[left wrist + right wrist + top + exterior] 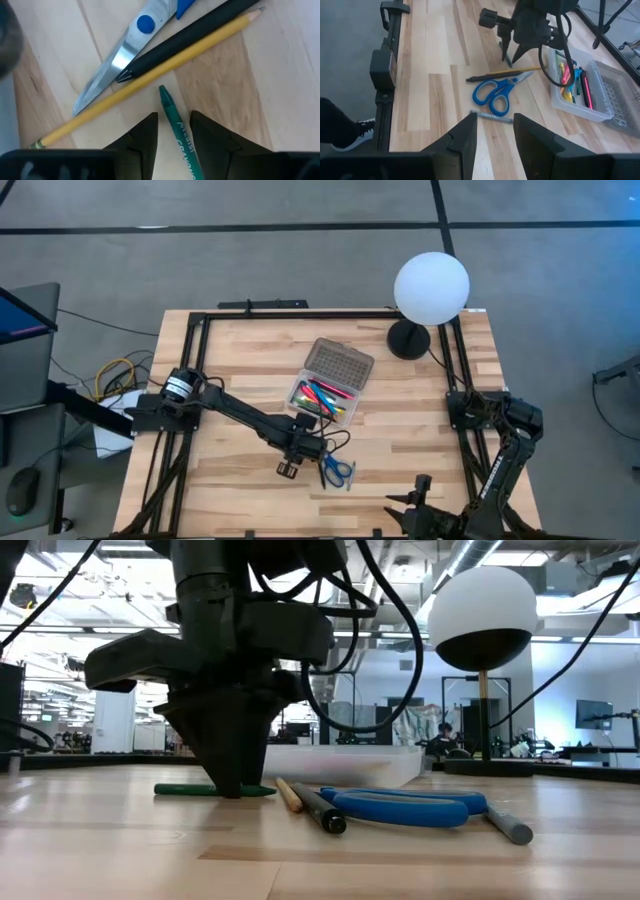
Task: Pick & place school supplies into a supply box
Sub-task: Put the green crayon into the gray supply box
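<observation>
A green crayon lies flat on the wood next to a yellow pencil, a black pen and blue-handled scissors. My left gripper points straight down with its tips at table level. It is open, one finger on each side of the crayon. The clear supply box stands just beyond with its grey lid folded back and several coloured pens inside. My right gripper waits open above the near right of the table, holding nothing.
A grey crayon lies alone on the right side of the scissors. A white globe lamp on a black foot stands at the far right. Black frame rails run along the table's left and right sides, and bare wood lies left of the gripper.
</observation>
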